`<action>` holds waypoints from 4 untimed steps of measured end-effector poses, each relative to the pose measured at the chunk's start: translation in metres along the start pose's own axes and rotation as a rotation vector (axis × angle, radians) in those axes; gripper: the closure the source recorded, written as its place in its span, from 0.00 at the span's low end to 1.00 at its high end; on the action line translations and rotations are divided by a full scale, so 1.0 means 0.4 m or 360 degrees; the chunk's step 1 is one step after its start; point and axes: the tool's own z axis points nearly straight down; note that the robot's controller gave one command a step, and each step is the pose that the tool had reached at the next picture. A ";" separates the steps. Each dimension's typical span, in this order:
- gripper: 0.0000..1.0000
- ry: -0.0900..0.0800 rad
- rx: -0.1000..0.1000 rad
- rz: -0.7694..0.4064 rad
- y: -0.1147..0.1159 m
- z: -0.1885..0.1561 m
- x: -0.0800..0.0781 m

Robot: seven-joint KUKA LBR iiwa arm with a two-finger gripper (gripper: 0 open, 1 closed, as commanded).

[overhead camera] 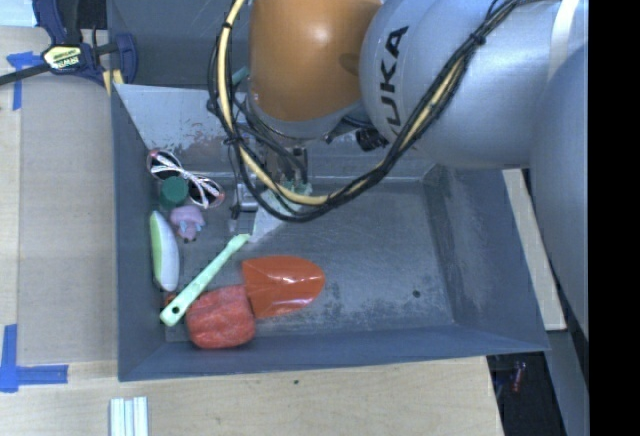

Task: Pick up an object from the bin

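My gripper (pixel 265 186) hangs under the orange dome, low over the bin's left middle. Just left of it lie a striped black-white-red pair of toy glasses (pixel 190 180), a small green cap (pixel 174 192) and a little lilac lump (pixel 187 220). A pale green stick-like handle (pixel 208 278) runs diagonally from just below the gripper toward the front left corner. An orange-red glossy piece (pixel 284 284) lies below the gripper, apart from it.
A red lumpy thing (pixel 220 319) sits at the front wall beside the orange-red piece. A white and green oblong thing (pixel 164 250) lies along the left wall. The arm and its cables cover the bin's back and right.
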 end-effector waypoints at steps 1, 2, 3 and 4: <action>0.00 -0.0014 -0.0003 0.0006 -0.003 -0.013 -0.005; 0.00 -0.0017 -0.0002 -0.0217 -0.150 0.116 -0.063; 0.00 -0.0024 -0.0003 -0.0523 -0.210 0.173 -0.123; 0.00 -0.0015 0.0004 -0.0625 -0.303 0.214 -0.125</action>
